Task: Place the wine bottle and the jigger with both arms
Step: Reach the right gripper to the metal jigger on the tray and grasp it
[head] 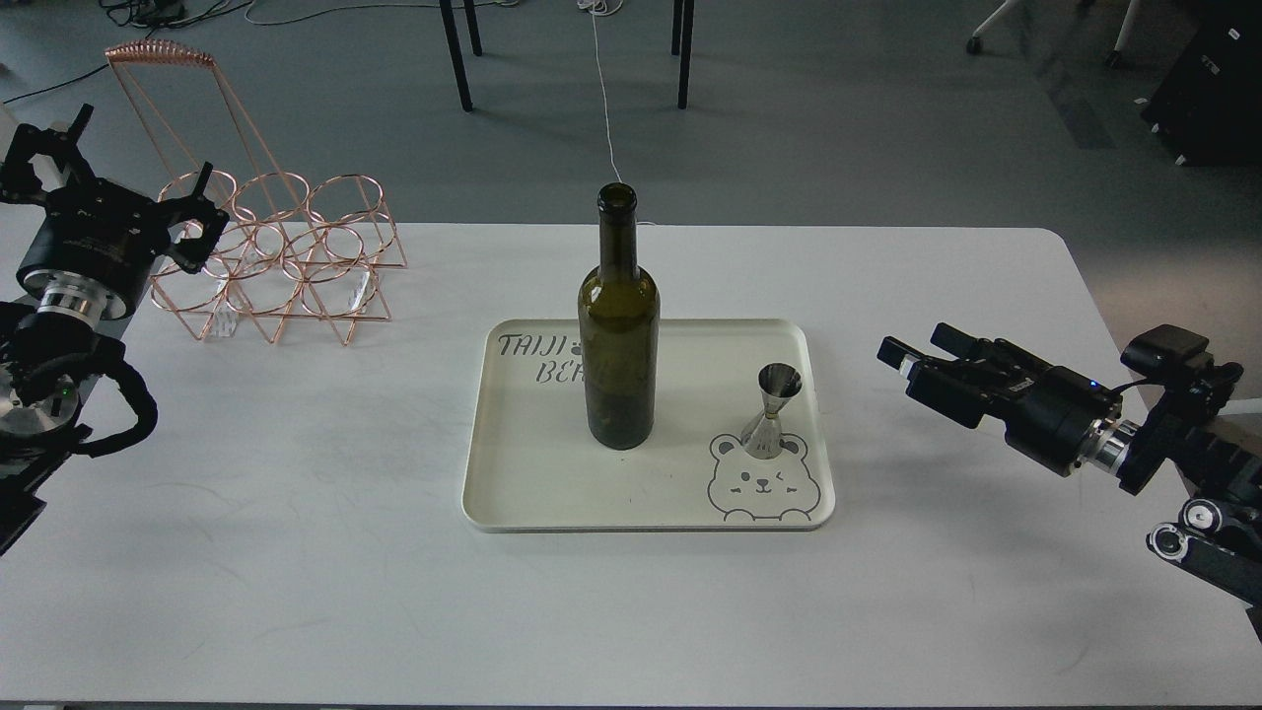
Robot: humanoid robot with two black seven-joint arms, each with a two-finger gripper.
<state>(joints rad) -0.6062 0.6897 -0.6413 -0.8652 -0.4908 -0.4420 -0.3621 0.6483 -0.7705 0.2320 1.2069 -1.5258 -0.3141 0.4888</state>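
At the centre of the frame a cream tray [513,493] with rounded corners lies on the white table [296,572], and both task items stand on it. The wine bottle [618,335] stands upright in the middle of the tray, dark olive-green, its open mouth at the top and its body covering part of the lettering printed on the tray's upper left. The jigger [772,411] stands upright toward the tray's right side, well apart from the bottle, its base resting on the head of the bear drawing [759,488] in the tray's lower right corner. At the right of the frame the right gripper [912,353] hangs over the table beside the tray, pointing left toward it, its two fingers spread with a gap between them and nothing held. In the upper left of the frame the left gripper [202,212] sits right in front of a copper wire bottle rack [286,261] (the dark fingers are spread wide apart). Neither arm touches the tray or anything on it.
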